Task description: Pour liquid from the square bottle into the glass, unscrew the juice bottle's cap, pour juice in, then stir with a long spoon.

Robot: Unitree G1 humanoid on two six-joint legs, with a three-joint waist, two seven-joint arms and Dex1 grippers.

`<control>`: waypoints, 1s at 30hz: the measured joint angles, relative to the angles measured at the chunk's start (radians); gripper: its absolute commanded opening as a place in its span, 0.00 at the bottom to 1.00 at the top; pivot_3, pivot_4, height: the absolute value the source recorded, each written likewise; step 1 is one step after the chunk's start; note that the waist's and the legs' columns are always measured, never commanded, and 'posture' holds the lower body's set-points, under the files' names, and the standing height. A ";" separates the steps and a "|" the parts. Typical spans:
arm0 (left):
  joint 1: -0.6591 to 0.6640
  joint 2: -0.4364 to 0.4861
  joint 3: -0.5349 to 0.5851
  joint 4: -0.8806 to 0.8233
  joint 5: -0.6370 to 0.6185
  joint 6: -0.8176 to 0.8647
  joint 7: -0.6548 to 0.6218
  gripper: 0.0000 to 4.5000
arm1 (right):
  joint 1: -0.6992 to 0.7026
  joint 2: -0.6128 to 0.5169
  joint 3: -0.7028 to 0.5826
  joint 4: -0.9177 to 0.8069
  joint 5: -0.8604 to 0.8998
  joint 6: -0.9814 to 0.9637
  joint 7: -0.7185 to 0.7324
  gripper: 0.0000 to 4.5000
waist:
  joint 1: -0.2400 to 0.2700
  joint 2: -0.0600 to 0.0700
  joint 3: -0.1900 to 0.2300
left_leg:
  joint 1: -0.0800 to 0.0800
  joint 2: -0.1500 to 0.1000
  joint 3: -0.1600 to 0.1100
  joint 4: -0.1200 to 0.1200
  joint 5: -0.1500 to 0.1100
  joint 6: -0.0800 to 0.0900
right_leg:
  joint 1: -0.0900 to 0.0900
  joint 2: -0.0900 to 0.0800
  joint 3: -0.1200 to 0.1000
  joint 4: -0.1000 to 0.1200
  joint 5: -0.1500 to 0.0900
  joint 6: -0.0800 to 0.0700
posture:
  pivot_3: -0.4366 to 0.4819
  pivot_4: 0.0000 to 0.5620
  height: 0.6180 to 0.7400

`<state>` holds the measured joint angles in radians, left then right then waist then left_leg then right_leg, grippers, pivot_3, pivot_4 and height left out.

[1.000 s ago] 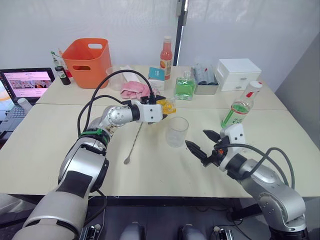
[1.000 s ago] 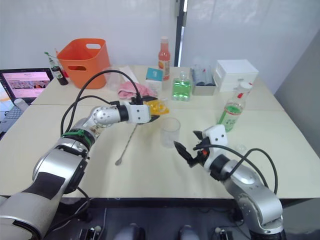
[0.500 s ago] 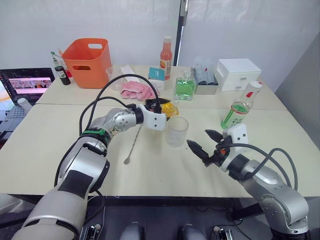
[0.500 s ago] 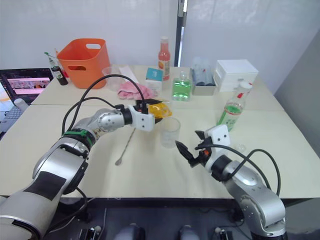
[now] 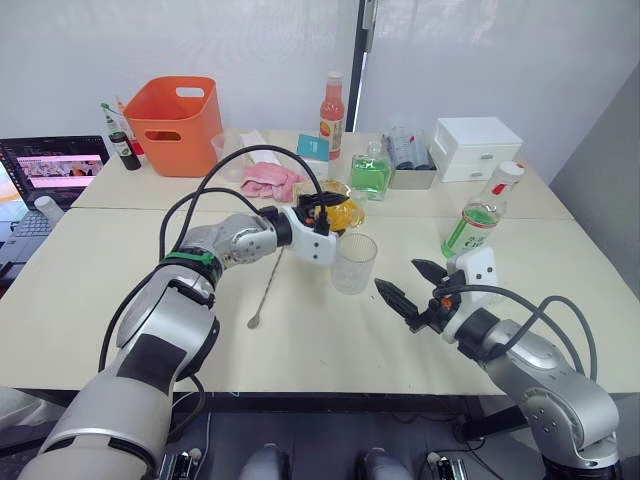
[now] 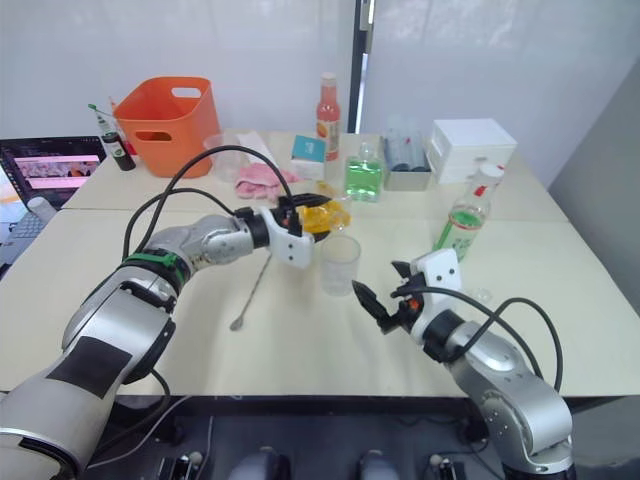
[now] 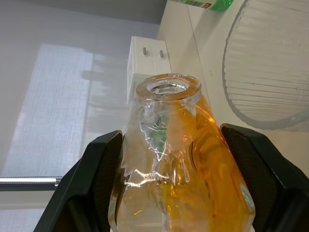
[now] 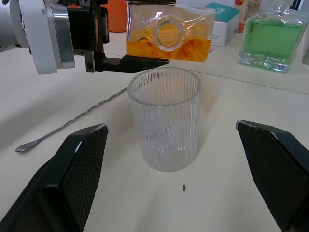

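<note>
Left gripper [image 7: 178, 193] squeezes square bottle [image 5: 342, 214] by flat sides, tipped near glass [image 5: 353, 263] rim. Glass bottle heavy, slippery, breakable: you grip firm, tip slow. Right gripper [image 5: 413, 290] spread wide, holding nothing.

My left arm reaches forward across table, wrist rolled sideways; left gripper [image 5: 335, 213] fingers clamp square bottle [image 5: 341, 212], tipped on its side. My right arm bent low; right gripper [image 5: 410, 284] fingers spread wide, empty.
</note>
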<state>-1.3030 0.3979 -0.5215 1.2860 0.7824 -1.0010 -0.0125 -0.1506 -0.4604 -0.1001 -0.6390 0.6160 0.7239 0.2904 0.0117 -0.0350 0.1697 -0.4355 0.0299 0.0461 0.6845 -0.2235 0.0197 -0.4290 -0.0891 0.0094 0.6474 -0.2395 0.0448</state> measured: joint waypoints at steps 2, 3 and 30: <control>-0.008 0.004 -0.023 0.000 0.027 0.000 0.035 0.62 | -0.002 0.000 -0.003 -0.001 0.007 0.002 -0.003 1.00 | 0.000 0.000 0.000 | 0.000 0.000 0.000 0.000 0.000 0.000 | 0.000 0.000 0.000 0.000 0.000 0.000 | 0.48 0.27 0.79; -0.013 0.006 -0.032 0.000 0.042 0.000 0.053 0.62 | -0.003 0.000 -0.004 -0.002 0.011 0.003 -0.005 1.00 | 0.000 0.000 0.000 | 0.000 0.000 0.000 0.000 0.000 0.000 | 0.000 0.000 0.000 0.000 0.000 0.000 | 0.48 0.27 0.79; -0.049 0.023 -0.190 0.000 0.226 0.020 0.359 0.62 | -0.015 0.003 -0.025 -0.021 0.036 0.004 -0.030 1.00 | 0.001 0.000 0.000 | -0.011 0.000 0.001 0.010 -0.001 0.001 | -0.010 -0.001 0.000 0.003 0.001 0.001 | 0.48 0.27 0.79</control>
<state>-1.3520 0.4209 -0.7118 1.2860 1.0084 -0.9811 0.3469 -0.1659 -0.4570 -0.1249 -0.6599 0.6520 0.7283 0.2606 0.0126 -0.0350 0.1697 -0.4464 0.0297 0.0466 0.6944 -0.2244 0.0211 -0.4386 -0.0897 0.0099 0.6504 -0.2388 0.0458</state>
